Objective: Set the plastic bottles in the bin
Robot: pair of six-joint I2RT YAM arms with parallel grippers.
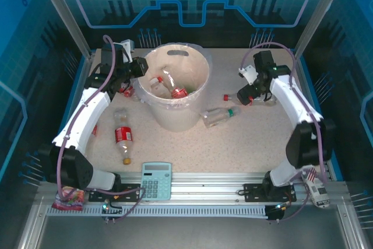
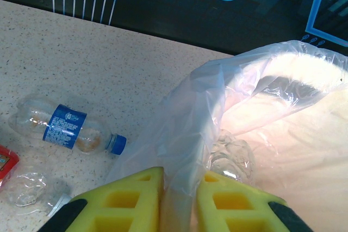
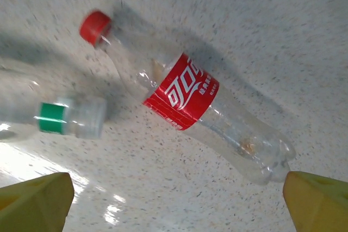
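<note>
On the left of the surface (image 1: 245,144), several of the plastic bottles lay loose: a red-labelled one (image 1: 123,136) near the left arm and a blue-labelled one (image 2: 68,130) just outside the bin (image 1: 195,94), with others already lying inside it. The left gripper (image 2: 180,195) hung at the bin's left rim, its yellow fingers (image 2: 128,202) drawn close together with the draped bag liner (image 2: 185,112) between them; I could not tell whether they pinched the plastic or merely straddled it. A crumpled clear bottle (image 2: 231,156) lay just past them inside the bin. That arm would have done best to lift straight up, so the liner did not drag with it. Right of the bin lay a green-capped bottle (image 1: 220,116), and beside it the red-capped bottle (image 3: 187,99), on its side beneath the right gripper (image 3: 176,188), whose fingers were spread wide and empty. The step in hand looked like that pick. The bottle lay slantwise to the fingers, so the wrist probably needed turning until they closed across the body rather than along it. The labelled middle seemed the safest place to grip: thin clear plastic buckles, and a round bottle rolls if one finger meets it first. Coming down centred would also have kept clear of the green-capped neighbour.
</note>
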